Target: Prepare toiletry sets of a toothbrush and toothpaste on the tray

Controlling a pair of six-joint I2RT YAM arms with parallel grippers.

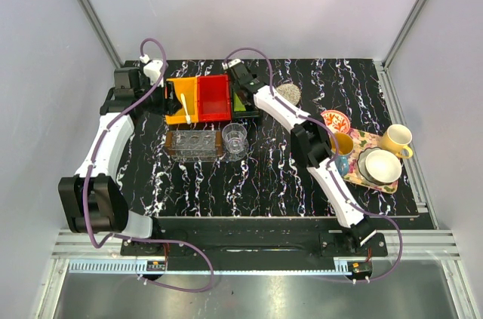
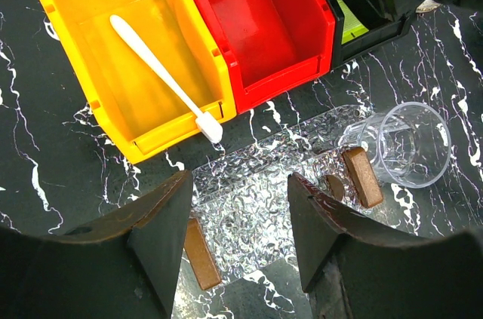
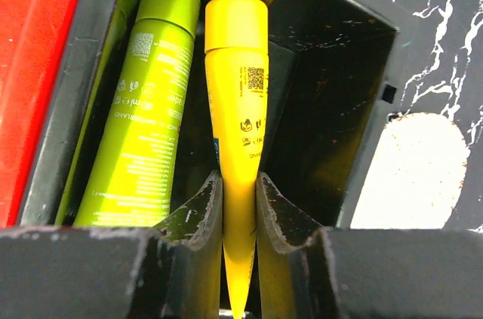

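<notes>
On bench [image 1: 272, 176], red bin [image 1: 214, 96] at back. Just right of it, black bin [image 3: 332, 108]: right gripper [image 3: 239, 187] pinches yellow toothpaste [image 3: 235, 108] tail, long axis straight ahead. In front of red bin, tray [image 2: 256, 191] below spread left gripper [image 2: 240, 187]. Left of red bin, toothbrush [image 2: 162, 76] diagonal in yellow bin [image 2: 90, 55].

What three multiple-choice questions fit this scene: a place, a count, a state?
1. Where is the toothbrush? A in a gripper; B in the yellow bin; C on the floor.
2. How many tubes lie in the black bin? A none; B one; C two.
3. The right gripper is: A shut on the yellow tube; B wide open; C out of sight.
Key: 1 B, it lies slanted inside; 2 C, a green tube beside the yellow one; 3 A, it pinches the tube's flat end.
</notes>
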